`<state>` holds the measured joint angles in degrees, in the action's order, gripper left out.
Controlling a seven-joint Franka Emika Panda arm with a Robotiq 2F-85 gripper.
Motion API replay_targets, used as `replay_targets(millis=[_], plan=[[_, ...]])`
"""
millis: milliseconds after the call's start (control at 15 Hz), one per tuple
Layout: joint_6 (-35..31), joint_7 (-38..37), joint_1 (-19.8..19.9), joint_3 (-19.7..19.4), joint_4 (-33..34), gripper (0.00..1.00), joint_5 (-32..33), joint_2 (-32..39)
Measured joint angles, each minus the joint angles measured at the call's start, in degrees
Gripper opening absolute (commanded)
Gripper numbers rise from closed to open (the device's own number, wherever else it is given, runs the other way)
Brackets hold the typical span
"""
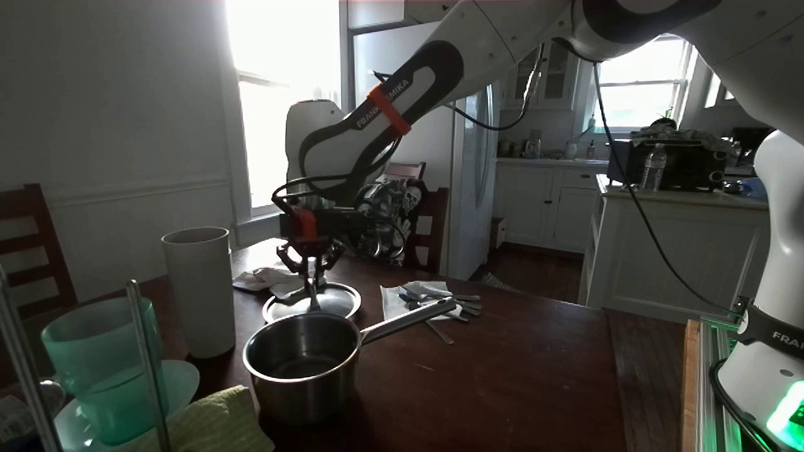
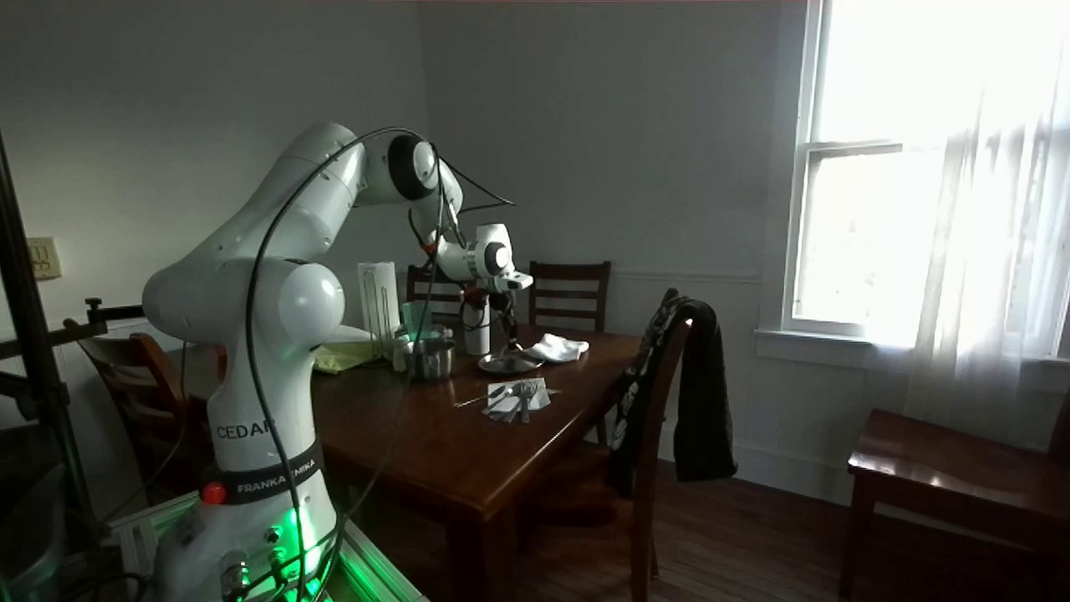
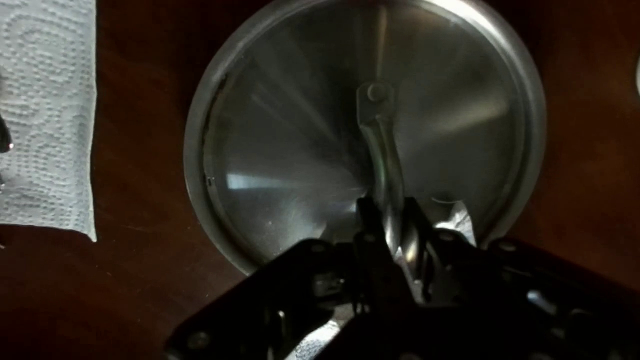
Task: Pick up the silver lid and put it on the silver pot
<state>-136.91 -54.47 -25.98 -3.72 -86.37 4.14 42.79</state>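
The silver lid (image 1: 342,301) lies behind the silver pot on the dark table, and it also shows in an exterior view (image 2: 501,364). In the wrist view the lid (image 3: 300,125) fills the middle, with its arched handle (image 3: 382,150) running down between my fingers. My gripper (image 3: 386,205) is shut on this handle, one finger on each side. The gripper (image 1: 311,281) points straight down. I cannot tell whether the lid is raised. The silver pot (image 1: 304,402) stands upright and open, its long handle toward the cutlery. The pot (image 2: 433,361) is out of the wrist view.
A white cylindrical container (image 1: 200,295) stands left of the lid. Green tubs (image 1: 103,370) and a yellow-green cloth (image 1: 217,424) are beside the pot. Cutlery on a paper towel (image 2: 517,401) lies near the lid. A white cloth (image 2: 558,348) lies against the lid's far side.
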Motion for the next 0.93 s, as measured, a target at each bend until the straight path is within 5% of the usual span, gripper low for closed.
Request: replay_targets(millis=[600,933], plan=[[24.1,4.3,4.1,3.9,6.1,0.04,-1.2,-5.1],[31.2,10.4,6.1,7.8,7.8,0.04,-4.7,-6.9]])
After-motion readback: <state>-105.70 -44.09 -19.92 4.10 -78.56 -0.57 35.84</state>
